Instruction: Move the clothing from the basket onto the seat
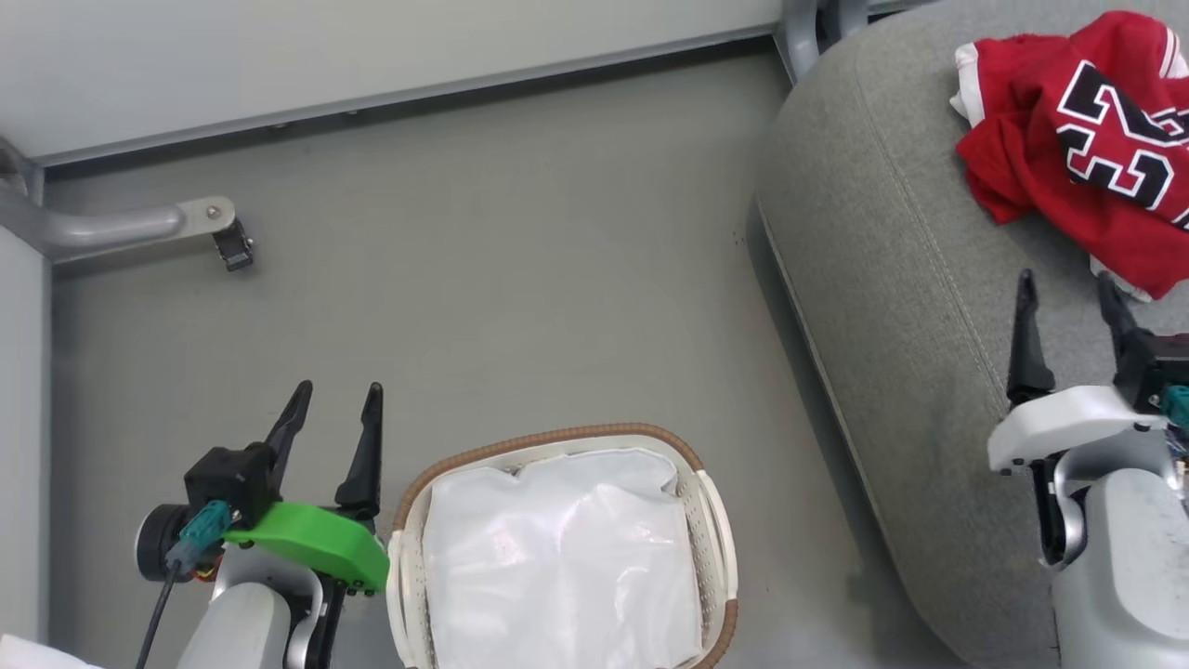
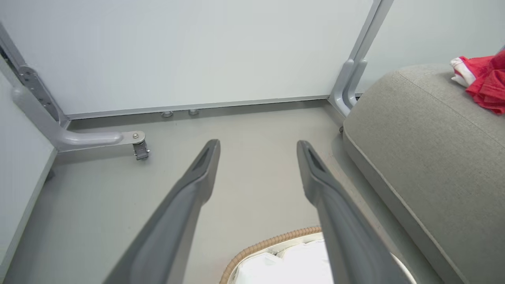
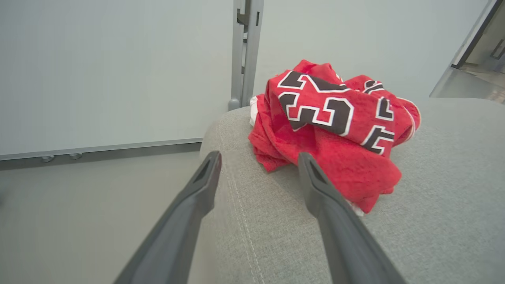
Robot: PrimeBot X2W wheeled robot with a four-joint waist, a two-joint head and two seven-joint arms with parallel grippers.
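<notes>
The clothing (image 1: 1077,139) lies in a crumpled red heap at the far right, on top of the seat (image 1: 882,279), with its black-and-white lettering facing up. It is well apart from the basket (image 1: 715,520). We judge it lies there because the seat is where the task wants it. The basket stands on the floor (image 1: 511,232), near us and centre. Its white liner (image 1: 557,557) lies bare across the inside, so the move looks finished.

Our right claw (image 1: 1064,279) hangs over the seat on the near side of the heap. Its two dark fingers are spread apart and hold nothing. The tips point away from us toward the clothing, and one tip is close to the heap's edge. We cannot tell whether it touches the cloth.

Our left claw (image 1: 337,388) hangs above the floor just left of the basket. Its fingers are also parted and empty, pointing toward the far wall (image 2: 197,51). We read both arms as level and moving, not parked.
</notes>
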